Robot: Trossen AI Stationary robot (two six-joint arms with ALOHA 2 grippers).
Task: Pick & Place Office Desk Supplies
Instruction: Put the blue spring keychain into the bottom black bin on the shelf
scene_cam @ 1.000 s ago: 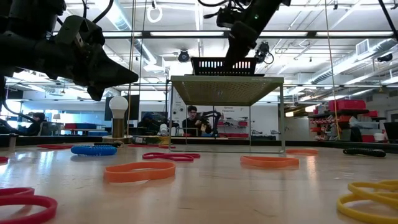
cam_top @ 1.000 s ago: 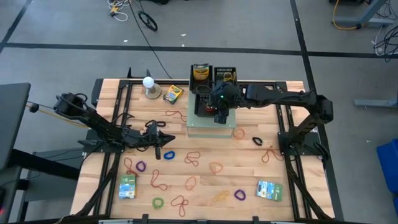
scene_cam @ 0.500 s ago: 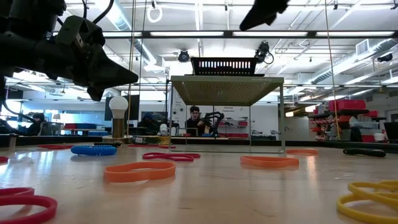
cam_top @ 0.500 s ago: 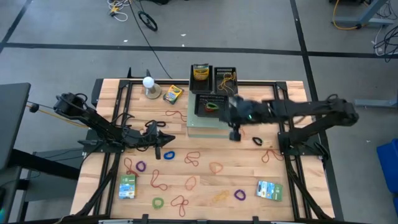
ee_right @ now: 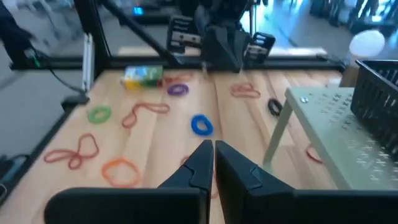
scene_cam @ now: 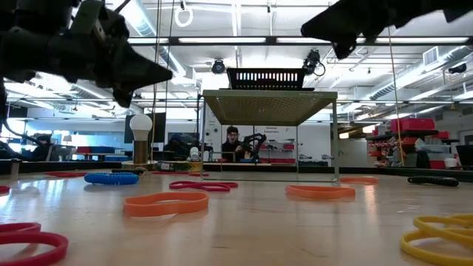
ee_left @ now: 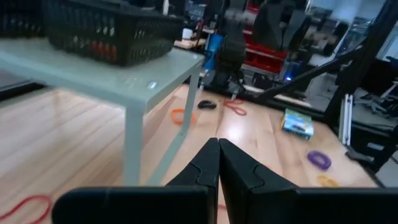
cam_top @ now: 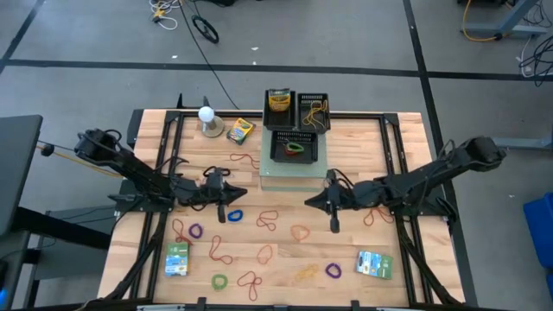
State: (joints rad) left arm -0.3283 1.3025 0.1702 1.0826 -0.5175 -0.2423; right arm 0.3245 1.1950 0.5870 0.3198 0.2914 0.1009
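R gripper (cam_top: 334, 226) hangs over the table (cam_top: 397, 147) just in front of the small stand (cam_top: 275, 180), jaws closed, nothing in them; L gripper (cam_top: 220, 214) sits opposite, near a blue band (cam_top: 234, 214), jaws also closed & empty. Rubber bands (cam_top: 266, 221) lie scattered on the wood, packets (cam_top: 177, 258) at the front corners, crayon box (cam_top: 240, 130) by the light bulb, a few bands in the baskets (cam_top: 295, 149).

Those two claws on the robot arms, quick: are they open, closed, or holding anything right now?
Left gripper: fingers closed together, holding nothing, above the wooden table.
Right gripper: fingers closed, holding nothing, above the table.
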